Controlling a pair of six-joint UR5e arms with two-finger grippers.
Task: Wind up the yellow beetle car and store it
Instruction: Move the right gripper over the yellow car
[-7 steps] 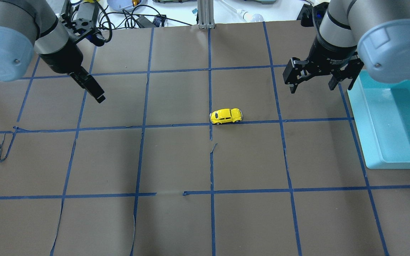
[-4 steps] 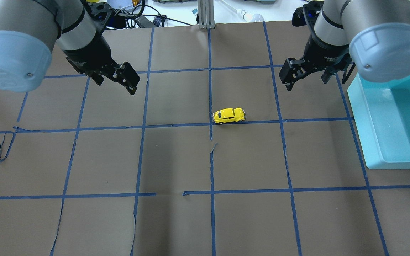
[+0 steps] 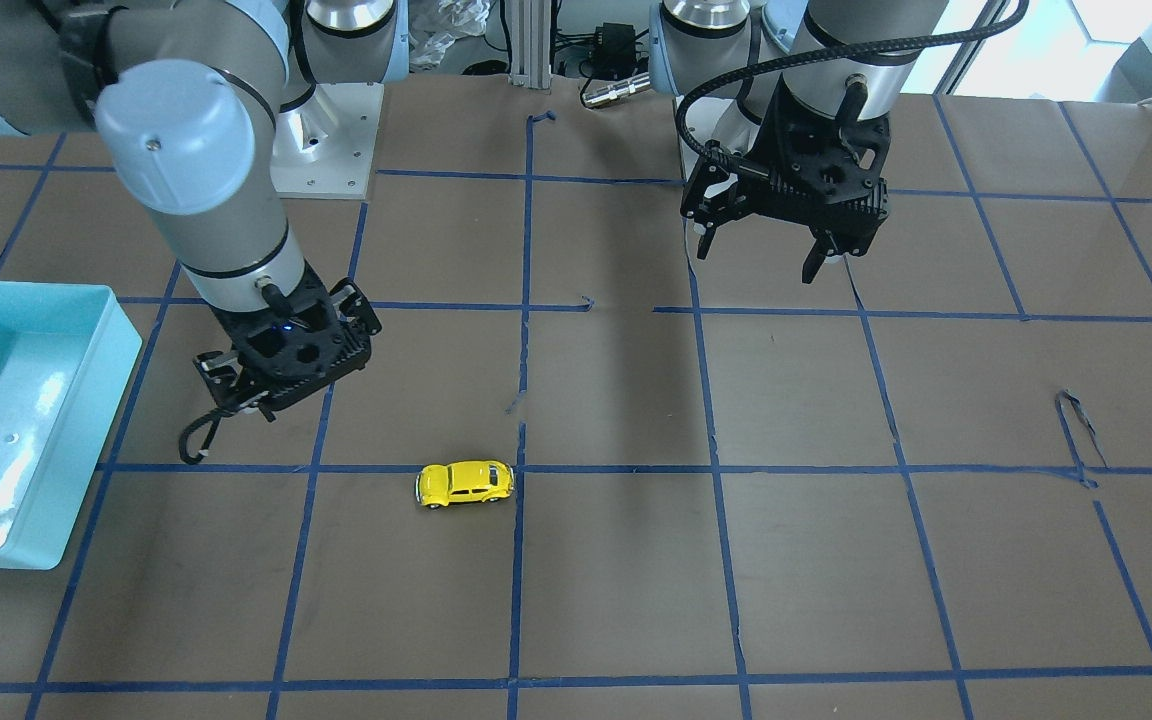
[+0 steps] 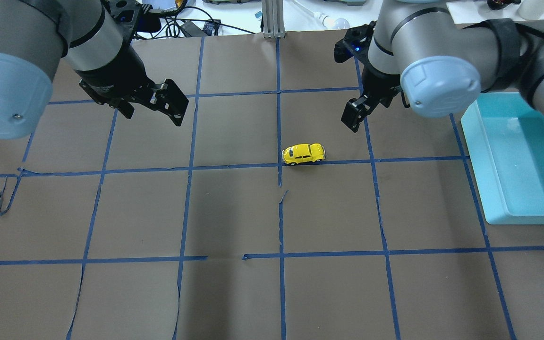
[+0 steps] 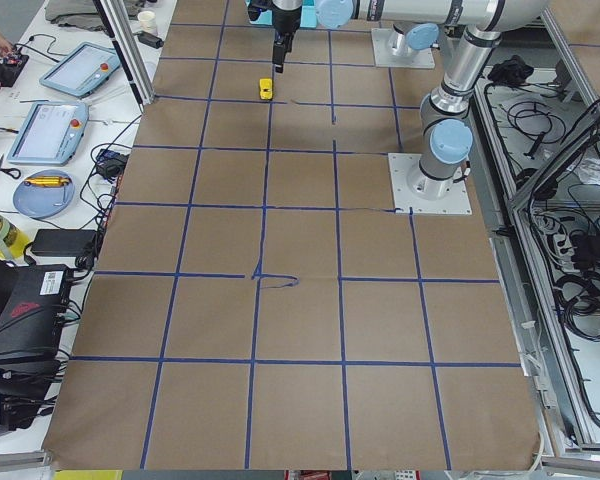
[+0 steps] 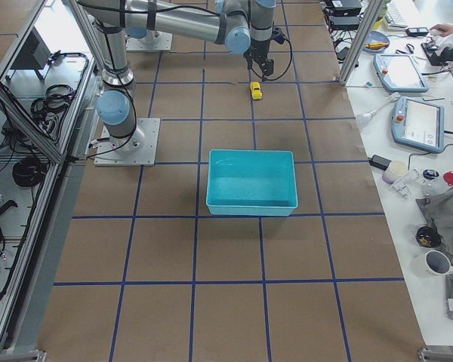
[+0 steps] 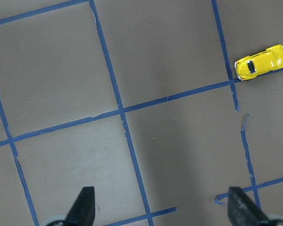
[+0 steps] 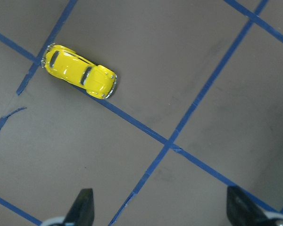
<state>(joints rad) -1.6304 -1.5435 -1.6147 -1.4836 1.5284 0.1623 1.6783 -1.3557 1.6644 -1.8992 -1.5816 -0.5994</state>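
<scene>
The yellow beetle car [image 4: 303, 154] stands on its wheels on a blue tape line near the table's middle, with nothing touching it. My right gripper [image 8: 161, 207] hovers open just right of and nearer to me than the car [image 8: 79, 71]. From overhead only one of its fingers [image 4: 353, 113] shows, the other hidden by the arm. My left gripper [image 4: 151, 113] hangs open and empty over the far left part of the table, well away from the car [image 7: 261, 62]. Facing the robot, the car [image 3: 465, 483] lies between both arms.
A teal bin [image 4: 489, 189] sits on the right part of the table, seemingly with nothing in it [image 3: 86, 420]. Brown paper with a blue tape grid covers the table; some tape ends curl up [image 4: 3, 200]. Cables and devices lie beyond the far edge.
My left gripper has swung in from the far left toward the centre and turned. My right arm has swept left, bringing its gripper closer to the car. The car has barely shifted.
</scene>
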